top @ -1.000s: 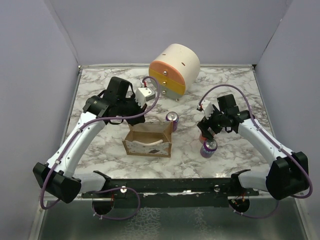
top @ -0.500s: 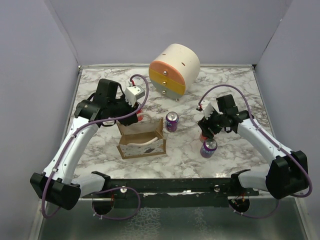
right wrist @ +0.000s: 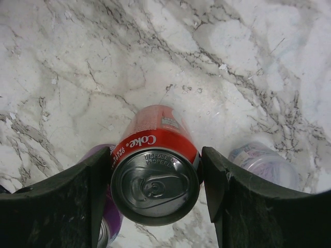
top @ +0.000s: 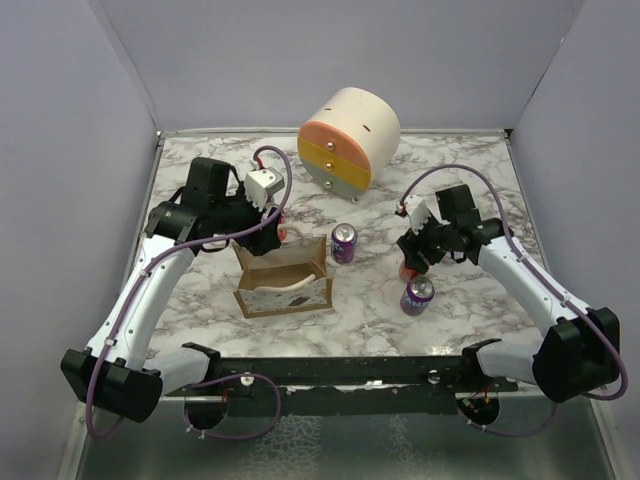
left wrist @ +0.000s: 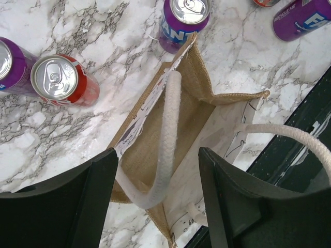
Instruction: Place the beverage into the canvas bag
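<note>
The canvas bag (top: pixel 285 297) stands open at the table's middle, tan with whitish rope handles. In the left wrist view one handle (left wrist: pixel 168 129) droops into the bag (left wrist: pixel 194 88) between the fingers of my left gripper (left wrist: pixel 158 155), which is open and hangs over the bag's back left corner (top: pixel 268 232). My right gripper (top: pixel 412 258) is shut on a red Coke can (right wrist: pixel 155 155), both fingers pressed against its sides. Other beverages stand around: a purple can (top: pixel 343 242) behind the bag, a purple can (top: pixel 417 295) near my right gripper, and a red can (left wrist: pixel 62 80) behind the bag.
A round cream, orange and yellow drawer cabinet (top: pixel 348 138) stands at the back. Another purple can (left wrist: pixel 305 18) stands beyond the bag. A pale blurred object (right wrist: pixel 264 163) lies right of the Coke can. The black front rail (top: pixel 330 370) runs just below the bag.
My left gripper has opened and let the bag's handle drop, after dragging the bag a little to the left. My right gripper has closed on the Coke can.
</note>
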